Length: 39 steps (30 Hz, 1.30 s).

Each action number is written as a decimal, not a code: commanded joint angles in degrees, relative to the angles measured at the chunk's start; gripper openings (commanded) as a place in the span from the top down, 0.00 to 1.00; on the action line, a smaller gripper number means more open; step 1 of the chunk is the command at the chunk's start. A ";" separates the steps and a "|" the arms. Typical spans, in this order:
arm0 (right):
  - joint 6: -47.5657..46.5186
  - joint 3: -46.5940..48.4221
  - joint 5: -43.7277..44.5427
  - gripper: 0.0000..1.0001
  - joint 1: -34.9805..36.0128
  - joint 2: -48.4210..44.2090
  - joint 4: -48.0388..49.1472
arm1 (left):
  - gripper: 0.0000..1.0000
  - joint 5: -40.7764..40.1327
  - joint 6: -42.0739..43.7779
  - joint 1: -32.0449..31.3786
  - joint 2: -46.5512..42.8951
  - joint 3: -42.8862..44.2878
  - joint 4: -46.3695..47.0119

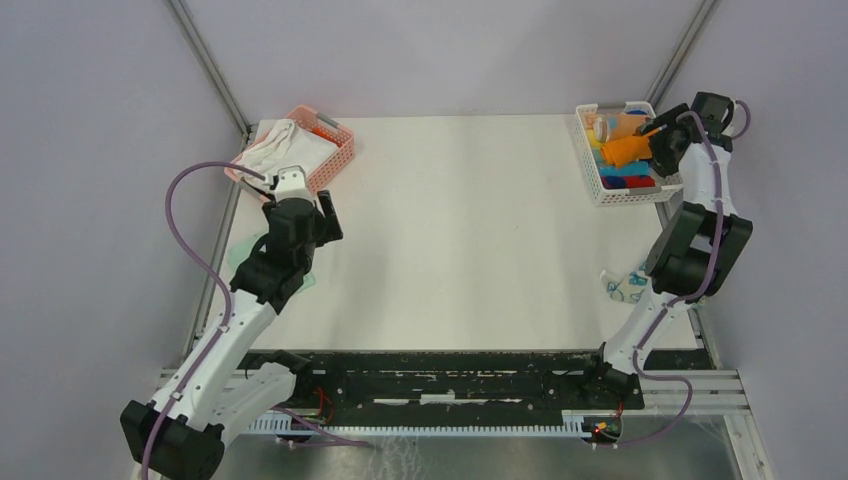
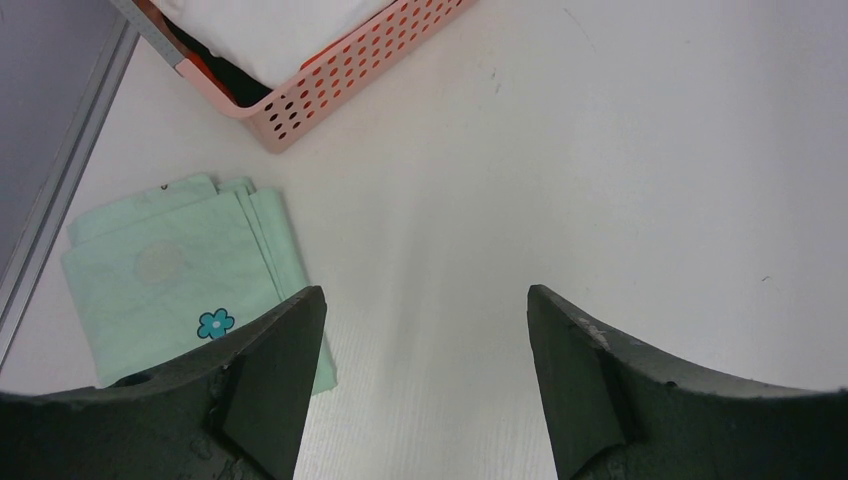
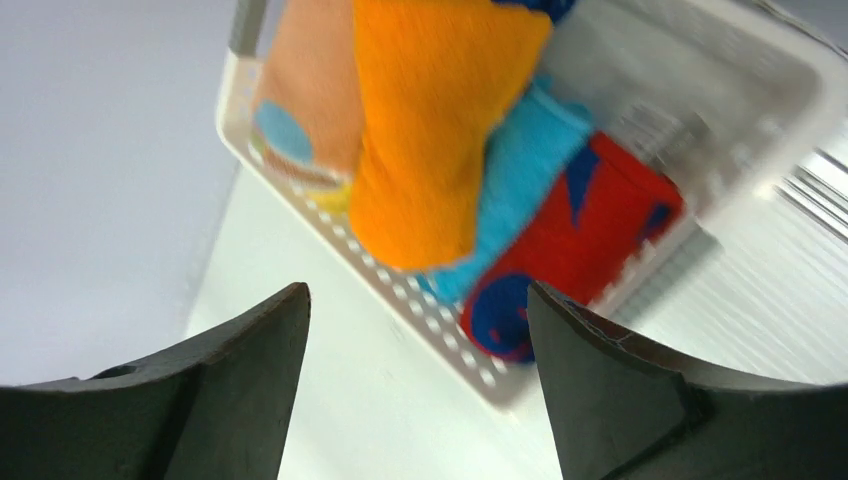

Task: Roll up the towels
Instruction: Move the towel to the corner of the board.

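A folded mint-green towel (image 2: 170, 275) with a small blue flower lies flat on the white table by its left edge; the left arm mostly covers it in the top view (image 1: 243, 255). My left gripper (image 2: 420, 330) is open and empty, hovering above the table just right of that towel. My right gripper (image 3: 415, 330) is open and empty, near the white basket (image 3: 440, 335) at the back right, which holds rolled orange (image 3: 430, 120), blue and red towels. A pink basket (image 1: 335, 160) at the back left holds white towels (image 1: 278, 145).
A small white cloth with blue print (image 1: 627, 285) lies near the right edge beside the right arm. Metal frame posts stand at the back corners. A rail (image 2: 50, 220) runs along the table's left edge.
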 commanded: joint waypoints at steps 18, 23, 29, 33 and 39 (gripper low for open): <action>-16.99 -50.10 12.77 0.15 -0.47 -29.48 -9.67 | 0.18 -1.06 2.42 -5.91 -7.27 -0.88 2.81; -16.48 -52.24 11.65 0.23 -0.36 -23.30 -6.80 | 0.18 -1.02 2.41 -6.30 -8.03 -1.28 2.80; -17.17 -51.51 9.45 0.46 3.81 -18.45 -6.35 | 0.18 -0.36 2.40 -6.34 -8.14 -1.41 3.07; -14.80 -49.50 5.35 0.66 12.62 -18.43 -7.08 | 0.18 0.42 2.39 -6.39 -7.94 -1.57 3.23; -4.04 -46.05 1.39 0.78 35.80 -16.85 -1.83 | 0.18 3.18 2.48 -6.38 -7.40 -1.54 3.52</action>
